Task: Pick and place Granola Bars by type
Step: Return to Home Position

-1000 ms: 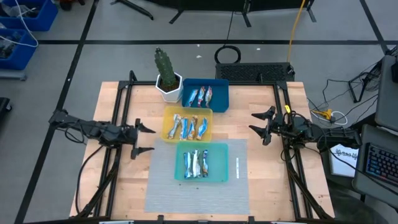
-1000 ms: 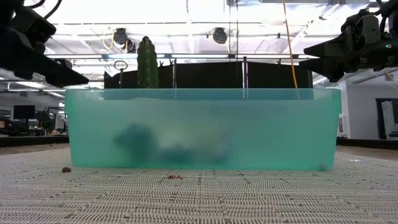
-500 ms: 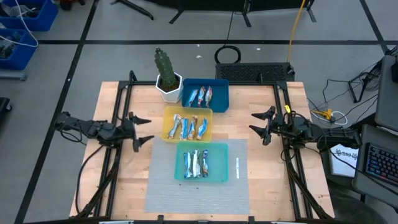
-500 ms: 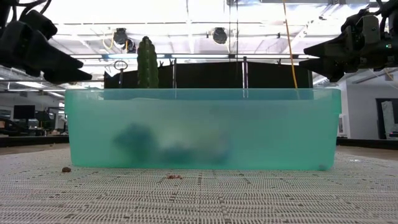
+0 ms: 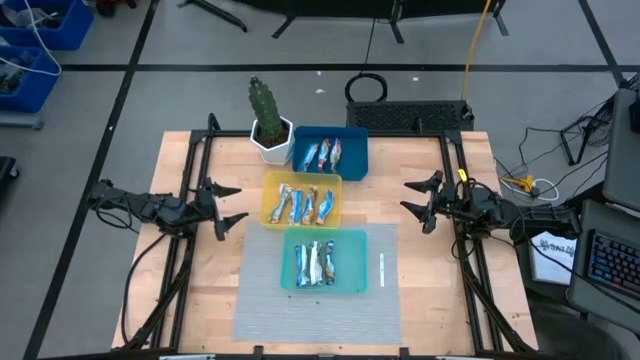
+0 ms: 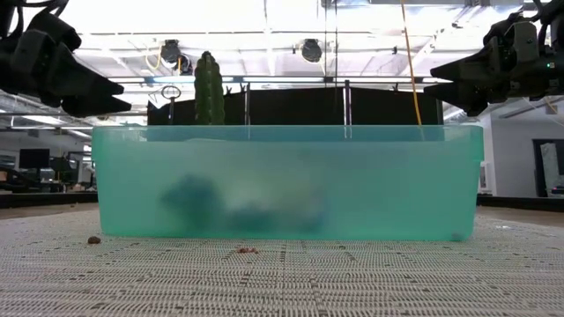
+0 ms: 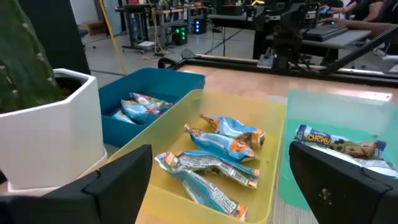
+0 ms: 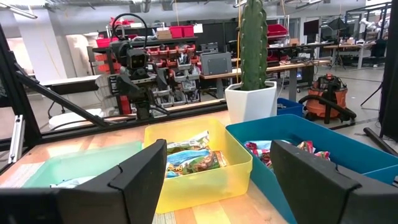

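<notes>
Seen from above, with the yellow rectangular plastic tray (image 5: 303,177) as dial centre: at 6 o'clock the teal rectangular plastic tray (image 5: 352,262) holds slim foil-wrapped granola bars (image 5: 317,262). More bars lie in the yellow tray. The left gripper (image 5: 232,204) at 9 o'clock and the right gripper (image 5: 406,196) at 3 hang spread wide, gripping nothing. At 12 to 1 the blue rectangular plastic tray (image 5: 353,155) holds further bars. A green cactus in a white hexagonal pot (image 5: 268,125) stands at 11.

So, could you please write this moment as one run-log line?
left gripper: open, empty, left side of table | right gripper: open, empty, right side | granola bars: in blue tray, yellow tray, teal tray
</notes>
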